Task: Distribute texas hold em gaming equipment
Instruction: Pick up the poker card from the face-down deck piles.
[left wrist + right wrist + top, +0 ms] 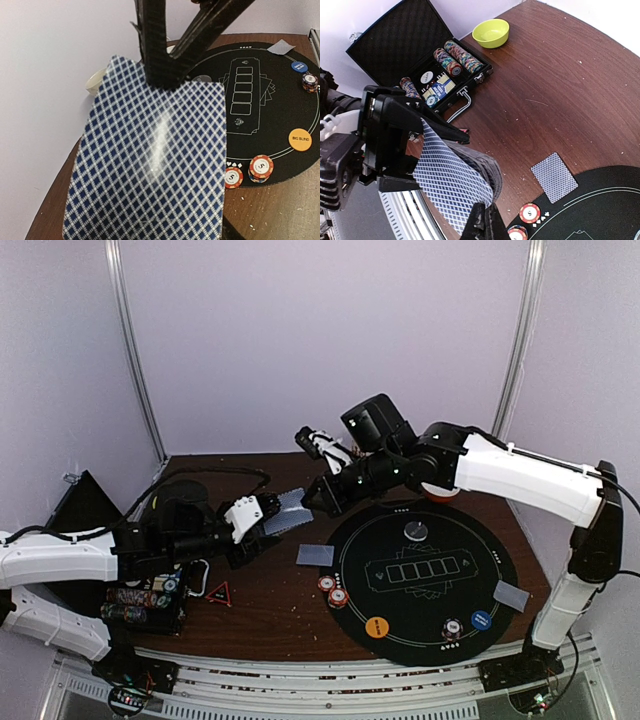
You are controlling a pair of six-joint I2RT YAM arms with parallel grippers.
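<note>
Top external view: the left gripper (pixel 262 521) holds the deck of cards (pixel 291 513) above the brown tabletop (pixel 270 620), jaws clamped on it.
Right gripper (pixel 322 497): jaws pinched narrow on the top card's far edge.
Step in hand: by the look of it, drawing one card off the deck to deal.
Next move: slide that card clear, then carry it to a seat on the black mat (pixel 425 625).
Already out: one card (pixel 315 555) left of the mat, one card (pixel 511 594) at its right rim; chips (pixel 333 590); orange button (pixel 377 627); blue button (pixel 481 620).
Room: far tabletop open; chip case (pixel 140 605) crowds the left arm.
</note>
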